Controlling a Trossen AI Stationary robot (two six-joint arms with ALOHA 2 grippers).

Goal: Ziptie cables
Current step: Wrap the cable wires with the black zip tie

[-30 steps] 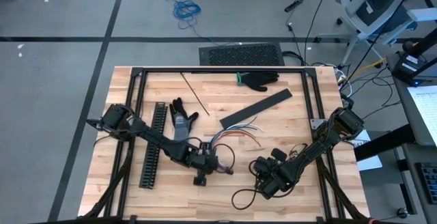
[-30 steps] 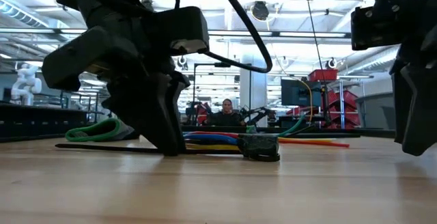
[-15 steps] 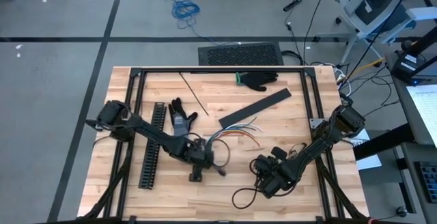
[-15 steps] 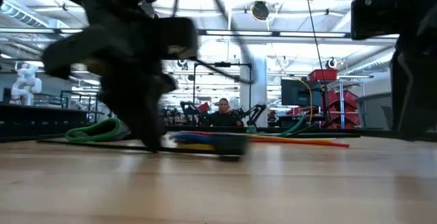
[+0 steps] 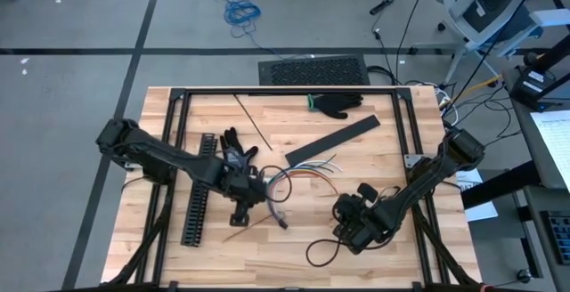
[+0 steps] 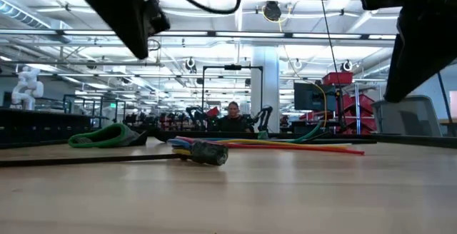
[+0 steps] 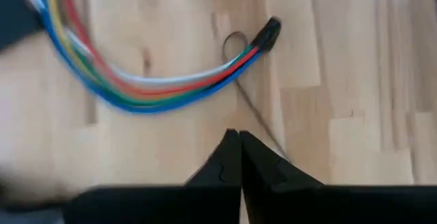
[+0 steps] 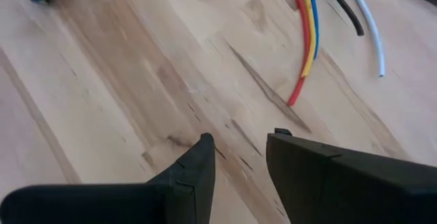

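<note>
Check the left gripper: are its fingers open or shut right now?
Shut. In its wrist view the left gripper has both dark fingers pressed together with nothing between them, above the wood beside the cables.

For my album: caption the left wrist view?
Shut left gripper above the bundled cables on the wooden table.

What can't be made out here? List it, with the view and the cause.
- Zip tie loop: left wrist view; too thin and blurred to tell whether it encircles the cables.
- Left gripper: low view; its upper part is cut off by the top edge.
- Right gripper: high view; the arm's own body hides its fingers.
</note>
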